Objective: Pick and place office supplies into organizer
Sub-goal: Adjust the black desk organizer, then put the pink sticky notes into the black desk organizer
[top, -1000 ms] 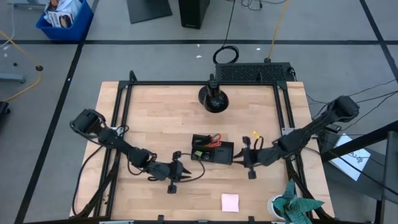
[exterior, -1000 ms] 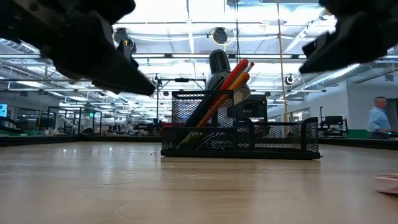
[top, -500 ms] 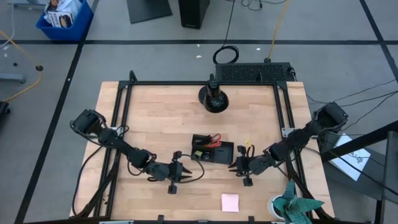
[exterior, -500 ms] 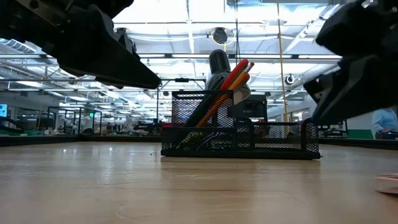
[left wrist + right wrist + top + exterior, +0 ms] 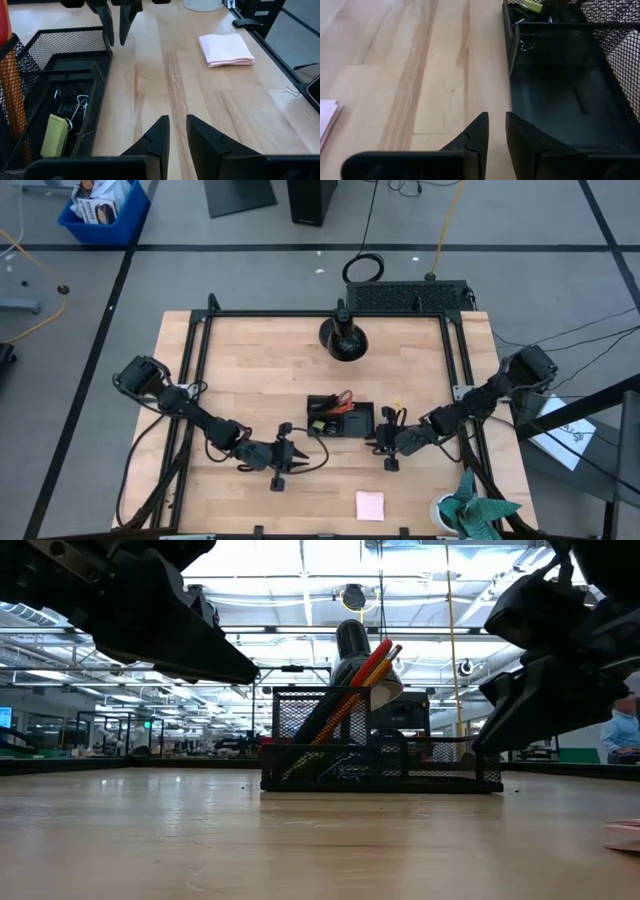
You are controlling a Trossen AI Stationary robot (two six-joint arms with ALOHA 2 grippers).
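The black mesh organizer point(image 5: 340, 420) stands mid-table. Red-handled scissors and orange pencils point(image 5: 365, 670) lean upright in its tall compartment. Black clips point(image 5: 75, 107) and the yellow-green piece point(image 5: 54, 135) lie in a low one. The pink sticky-note pad point(image 5: 369, 505) lies flat near the table's near edge. My right gripper point(image 5: 378, 442) is slightly open, low at the organizer's near right corner. My left gripper point(image 5: 292, 461) is slightly open and hovers left of the organizer, touching nothing. My right gripper comes in level from the table's right, fingers slightly open. The outer side of one finger point(image 5: 520, 140) lies along the organizer's near wall point(image 5: 511, 100) at its right corner. The finger itself hides whether they touch. The organizer stands flat on the table.
A round black dome stand point(image 5: 342, 338) sits toward the far edge. A white pot with a plant point(image 5: 465, 510) stands at the near right corner. A black frame point(image 5: 200, 380) borders the tabletop. Bare wood lies between the organizer and the pink pad point(image 5: 226, 49).
My right gripper has moved toward the table's left and a little nearer, down to the organizer's right end. The organizer has turned slightly on the table, and its right end has shifted left. The left arm has kept still.
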